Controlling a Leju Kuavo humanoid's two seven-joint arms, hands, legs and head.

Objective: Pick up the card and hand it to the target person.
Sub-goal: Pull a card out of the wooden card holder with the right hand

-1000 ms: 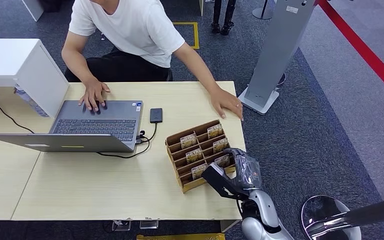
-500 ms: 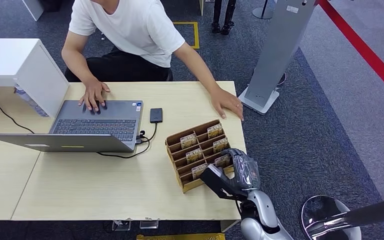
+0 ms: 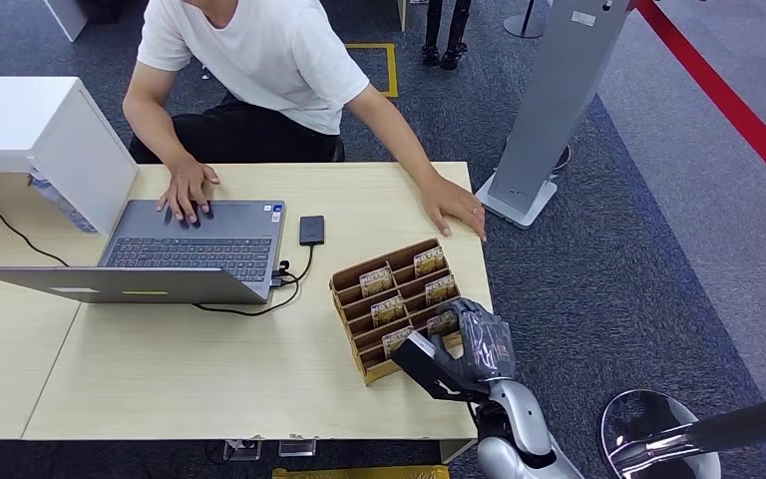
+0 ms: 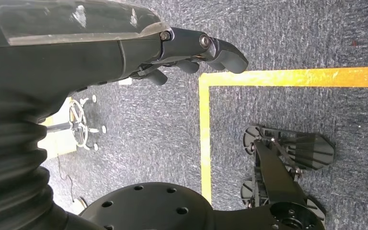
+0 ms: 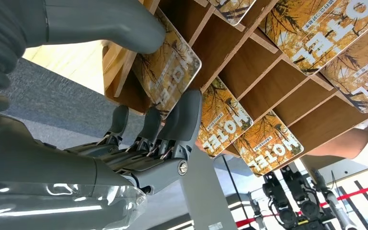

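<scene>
- Since a second ago my right hand (image 3: 471, 344) has slid a little leftward along the near end of the wooden card rack (image 3: 396, 307), closing on the nearest slot.
- Up close, in the right wrist view, my thumb (image 5: 100, 21) lies on one face of the card (image 5: 170, 72) and my fingertips (image 5: 188, 112) meet its free edge from the other side, so I judge it pinched, though it sits in its slot, not yet lifted.
- My left hand (image 4: 191, 48) hangs over the carpet with fingers loosely curled, holding nothing.
- Farther along the rack, other cards (image 3: 376, 280) stand in their compartments.
- Beyond, on the table (image 3: 209, 369), the person's hand (image 3: 454, 207) rests flat near the far right edge; the other is on a laptop (image 3: 185, 249).
- Reaching seems done and the grasp nearly so; drawing the card out and carrying it across to that person are left.
</scene>
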